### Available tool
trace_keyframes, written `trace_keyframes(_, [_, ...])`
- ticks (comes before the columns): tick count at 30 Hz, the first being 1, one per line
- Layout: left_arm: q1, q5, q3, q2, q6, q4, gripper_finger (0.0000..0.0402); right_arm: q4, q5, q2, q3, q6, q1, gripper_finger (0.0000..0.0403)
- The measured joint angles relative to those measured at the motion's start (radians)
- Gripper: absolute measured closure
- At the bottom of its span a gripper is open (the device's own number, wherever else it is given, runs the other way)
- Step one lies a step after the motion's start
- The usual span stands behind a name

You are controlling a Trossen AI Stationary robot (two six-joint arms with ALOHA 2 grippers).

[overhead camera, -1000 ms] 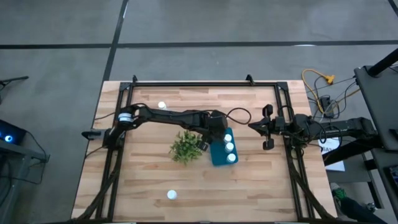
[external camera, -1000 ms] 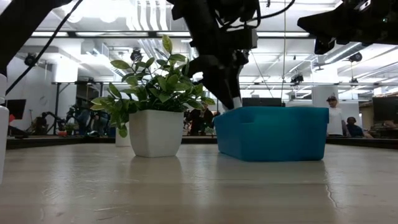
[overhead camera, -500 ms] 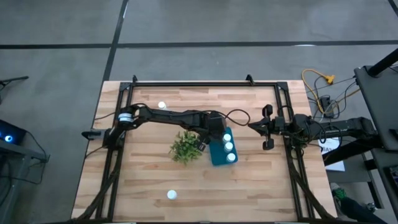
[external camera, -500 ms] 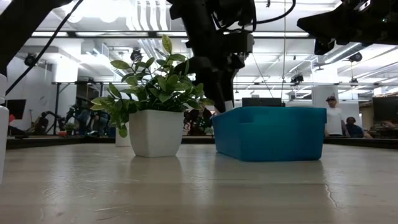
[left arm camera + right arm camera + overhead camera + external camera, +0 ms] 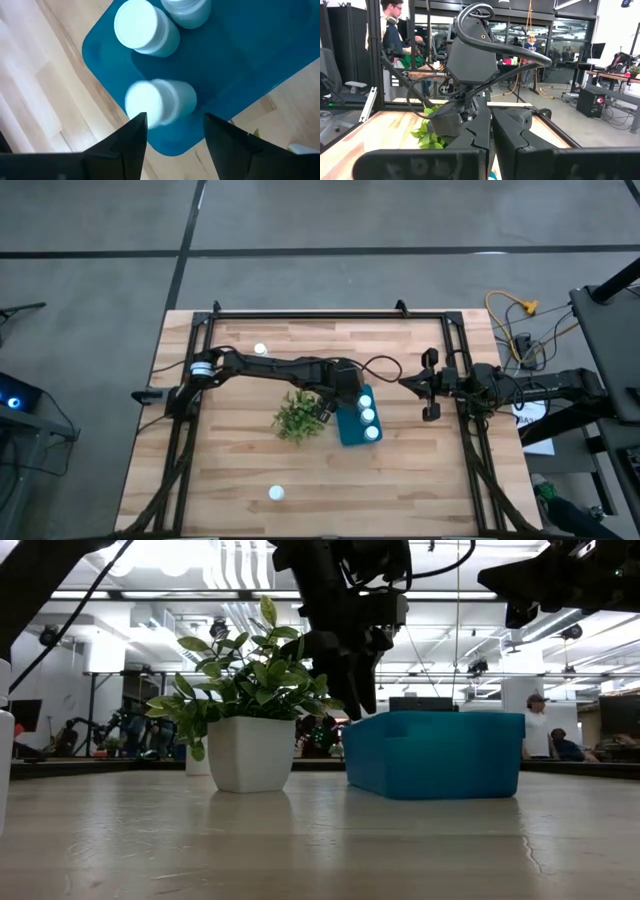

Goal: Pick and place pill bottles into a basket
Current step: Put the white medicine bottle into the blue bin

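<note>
Left claw (image 5: pixel 170 132) open over the basket (image 5: pixel 356 418) mid-frame; a pill bottle (image 5: pixel 160 102) lies inside below it, so release looks done. Next: fetch the bottle (image 5: pixel 276 493) at lower left of the counter (image 5: pixel 240 460). Right claw (image 5: pixel 487 150) parked right, closed.

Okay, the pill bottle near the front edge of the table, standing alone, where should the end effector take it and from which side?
Grip the pill bottle around its round body just under the cap, coming straight down from above. It appears to stand upright with bare wood on all sides, well away from the plant and the basket, so the fingers probably fit on either side.
</note>
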Motion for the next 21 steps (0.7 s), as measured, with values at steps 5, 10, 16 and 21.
trace_keyframes(5, [0.0,-0.002,0.0,0.0,-0.001,-0.002,0.0224,0.0,0.0,0.0,0.0,0.0,0.0,0.0394])
trace_keyframes(10, [0.0,-0.006,0.009,0.0,-0.017,-0.001,0.0224,0.0,0.0,0.0,0.0,0.0,0.0,0.0394])
trace_keyframes(16, [-0.013,-0.013,0.065,-0.001,-0.025,-0.042,0.0223,-0.002,0.0,-0.001,0.0,0.0,0.0,0.0394])
trace_keyframes(21, [-0.034,-0.032,0.14,-0.009,-0.026,-0.103,0.0223,-0.003,0.0,0.0,0.0,0.0,0.0,0.0394])
